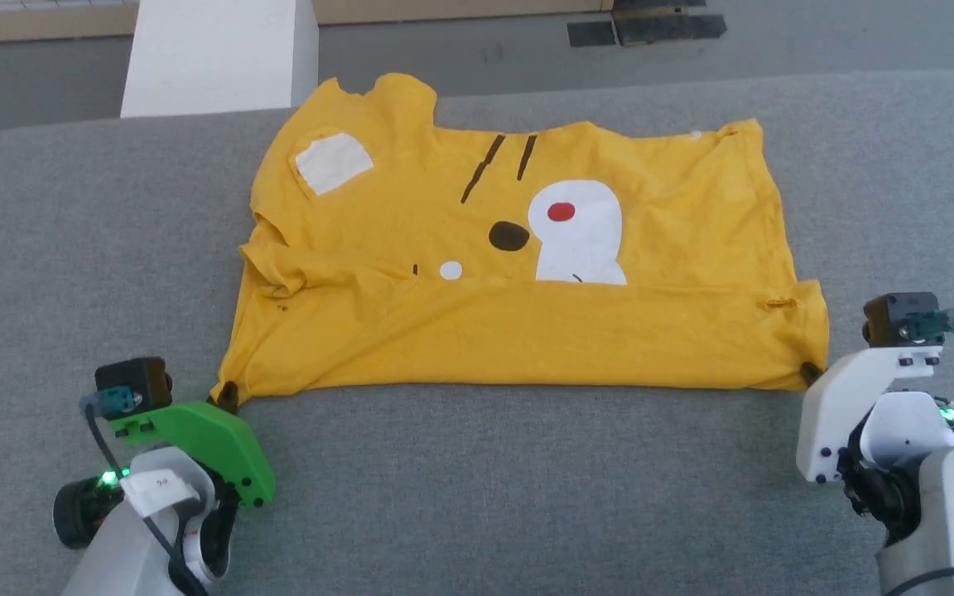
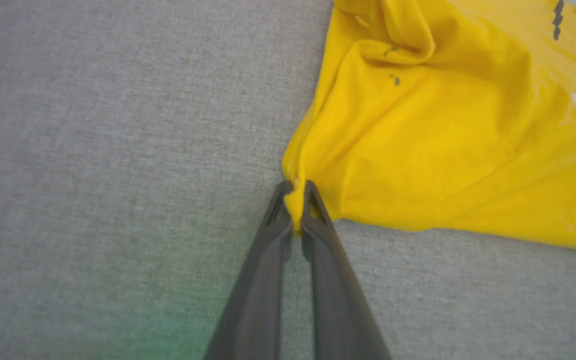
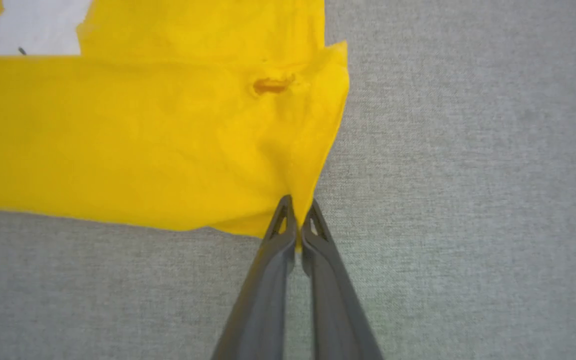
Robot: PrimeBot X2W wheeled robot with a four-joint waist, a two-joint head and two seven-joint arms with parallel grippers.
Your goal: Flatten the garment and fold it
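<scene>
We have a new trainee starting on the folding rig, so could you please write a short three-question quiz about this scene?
1. True or false: the left gripper is shut on a near corner of the T-shirt.
2. What does the right gripper pinch? A) a sleeve at the far edge B) the T-shirt's near right corner C) nothing at all
3. Fill the gap: the dot on the white print is ___.

Key: 1 true; 2 B; 3 red.
</scene>
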